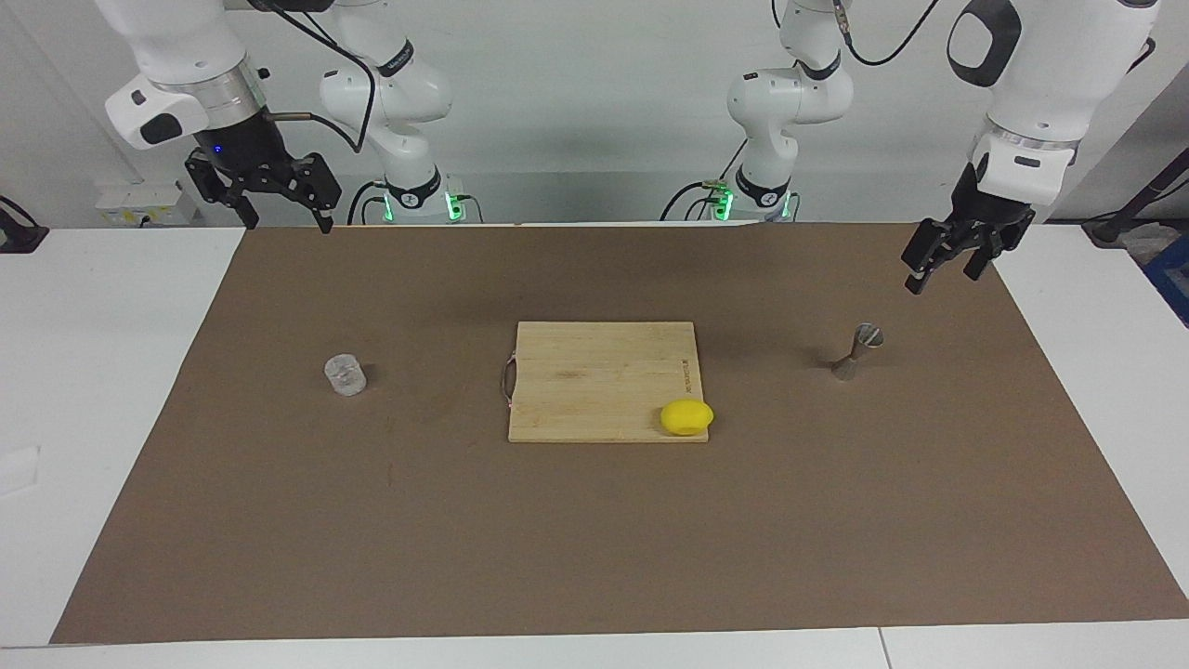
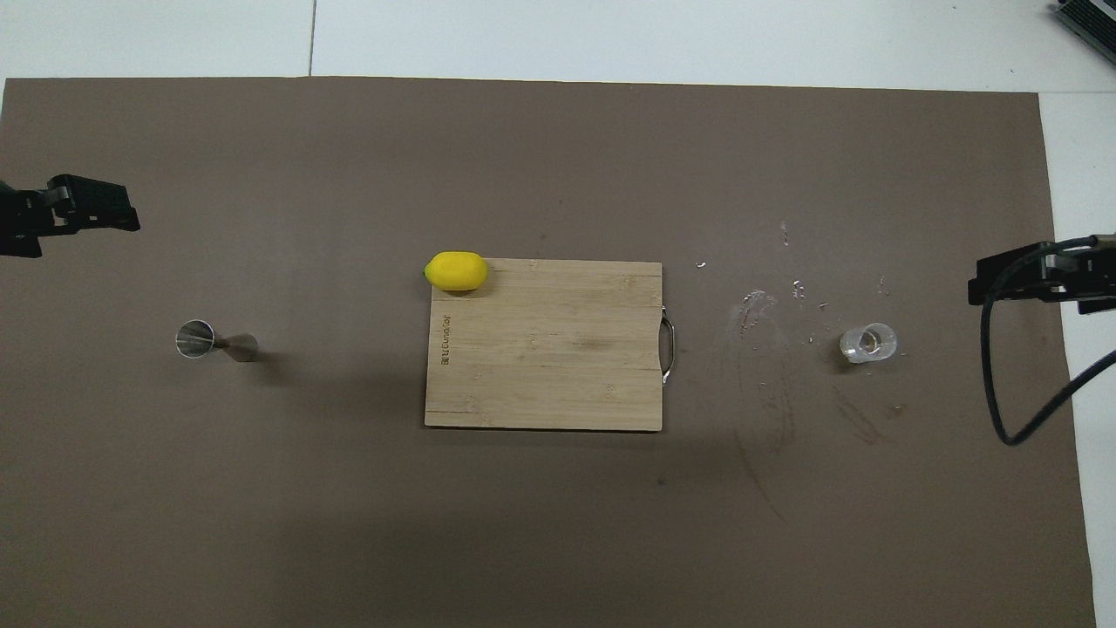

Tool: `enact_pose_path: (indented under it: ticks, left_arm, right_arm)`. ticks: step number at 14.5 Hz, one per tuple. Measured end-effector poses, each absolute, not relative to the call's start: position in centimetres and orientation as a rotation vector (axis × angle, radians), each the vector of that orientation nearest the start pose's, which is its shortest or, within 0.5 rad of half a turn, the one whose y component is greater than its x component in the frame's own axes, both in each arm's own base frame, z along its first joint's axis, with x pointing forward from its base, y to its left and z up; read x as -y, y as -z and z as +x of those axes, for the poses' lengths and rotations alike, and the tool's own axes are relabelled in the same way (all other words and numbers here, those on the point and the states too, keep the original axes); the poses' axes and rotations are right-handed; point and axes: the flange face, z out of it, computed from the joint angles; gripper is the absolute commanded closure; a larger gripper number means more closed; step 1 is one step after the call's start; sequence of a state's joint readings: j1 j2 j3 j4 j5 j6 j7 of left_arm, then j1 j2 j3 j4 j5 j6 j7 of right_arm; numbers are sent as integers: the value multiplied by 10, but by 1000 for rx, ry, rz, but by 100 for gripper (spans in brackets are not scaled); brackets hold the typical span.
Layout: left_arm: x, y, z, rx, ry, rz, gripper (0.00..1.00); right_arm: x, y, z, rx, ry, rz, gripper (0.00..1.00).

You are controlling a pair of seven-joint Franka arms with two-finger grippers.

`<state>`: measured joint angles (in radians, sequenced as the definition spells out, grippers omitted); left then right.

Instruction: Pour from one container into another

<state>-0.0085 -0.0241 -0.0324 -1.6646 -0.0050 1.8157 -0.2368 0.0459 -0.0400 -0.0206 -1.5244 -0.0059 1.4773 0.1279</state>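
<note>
Seen from above, with 12 o'clock pointing away from the robots, the board [image 1: 594, 372] is lying in the middle of the brown mat [image 1: 279, 520] on the white desk [image 1: 93, 372]. The cup [image 1: 345, 375] is standing on the mat at 3 o'clock from the board, well apart from it. The jigger [image 1: 856, 351] is standing at 9 o'clock from the board, also well apart. Each one is sitting at the end of the desk where one arm can probably reach it best: the cup for the right arm, the jigger for the left.

The right gripper [image 1: 286, 223] is hanging high in the air over the mat's edge, at about 2 o'clock from the cup, with its fingers apart and nothing in them. The left gripper [image 1: 943, 274] is hanging over the mat's other end, at about 10 o'clock from the jigger, fingers apart and empty too. Nothing is being poured yet.

The cup is short, round and clear, with bumpy glass sides, so it may be slippery. The jigger is shiny metal, shaped like two cones meeting at a thin waist. Its mouth is small, so pouring into it is likely going to need care, and it may tip easily. The board is flat pale wood with a small handle. A smooth yellow lemon [image 1: 686, 417] is resting on the board's 11 o'clock corner.
</note>
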Motion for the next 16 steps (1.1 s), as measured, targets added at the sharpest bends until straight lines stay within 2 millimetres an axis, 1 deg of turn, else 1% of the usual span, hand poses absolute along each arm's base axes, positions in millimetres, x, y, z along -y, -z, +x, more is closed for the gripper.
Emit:
enact_pose_path:
  ticks: [4, 6, 7, 8, 10, 11, 12, 14, 16]
  left_arm:
    - [23, -614, 566, 299, 253, -3143, 0]
    - [28, -614, 561, 282, 209, -3144, 0]
    - [37, -615, 559, 253, 209, -3148, 0]
    - [52, -616, 558, 213, 209, -3152, 0]
    - [86, -615, 553, 120, 207, -3161, 0]
    - [99, -616, 552, 88, 215, -3165, 0]
    - [106, -617, 552, 71, 239, -3167, 0]
    - [106, -621, 556, 65, 306, -3182, 0]
    - [100, -622, 560, -20, 342, -3229, 0]
  right_arm:
    - [-13, -649, 534, -162, -7, -3143, 0]
    - [-12, -645, 534, -164, -17, -3143, 0]
    - [-12, -643, 535, -165, -20, -3143, 0]
    - [-12, -642, 535, -166, -25, -3143, 0]
    - [-11, -638, 536, -170, -37, -3144, 0]
    - [-11, -636, 537, -171, -40, -3144, 0]
    - [-11, -636, 538, -171, -40, -3144, 0]
    - [-11, -636, 538, -171, -38, -3144, 0]
    - [-11, -635, 538, -171, -39, -3144, 0]
